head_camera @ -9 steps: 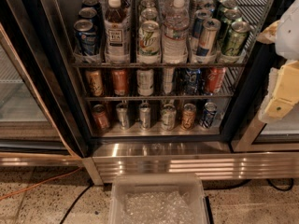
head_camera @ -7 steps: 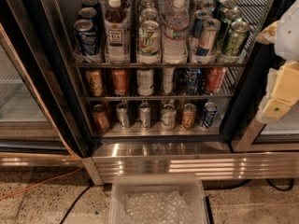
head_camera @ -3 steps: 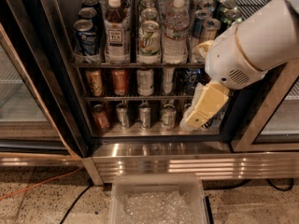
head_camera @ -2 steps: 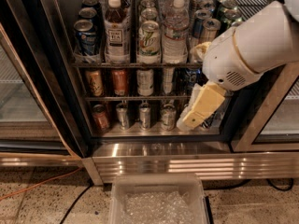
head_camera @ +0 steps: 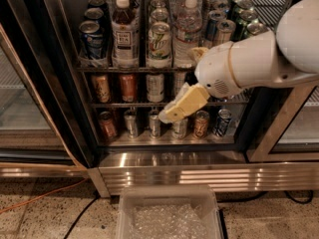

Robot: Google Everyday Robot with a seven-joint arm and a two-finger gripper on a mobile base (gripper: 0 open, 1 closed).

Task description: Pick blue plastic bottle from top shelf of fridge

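Observation:
The blue plastic bottle point(head_camera: 124, 33), slim with dark brown liquid, a white cap and a white label, stands upright at the front of the top shelf point(head_camera: 134, 68), second lane from the left. The fridge point(head_camera: 66, 108) stands open, its racks full of drinks. My gripper point(head_camera: 183, 86) hangs in front of the two lower racks, right of and below the bottle, well apart from it. One cream finger point(head_camera: 182, 105) points down-left and the other point(head_camera: 199, 52) shows above the white wrist. The gripper is open and empty.
A blue can point(head_camera: 92, 39), a green-white can point(head_camera: 159, 43) and a ribbed water bottle point(head_camera: 187, 30) flank the bottle. Cans fill the lower racks point(head_camera: 128, 87). Below are a steel grille point(head_camera: 199, 176), a clear plastic bin point(head_camera: 169, 215) and an orange cable point(head_camera: 35, 201).
My arm has swung in from the right edge to the front of the fridge and keeps moving left across the lower racks. The bottle has not moved.

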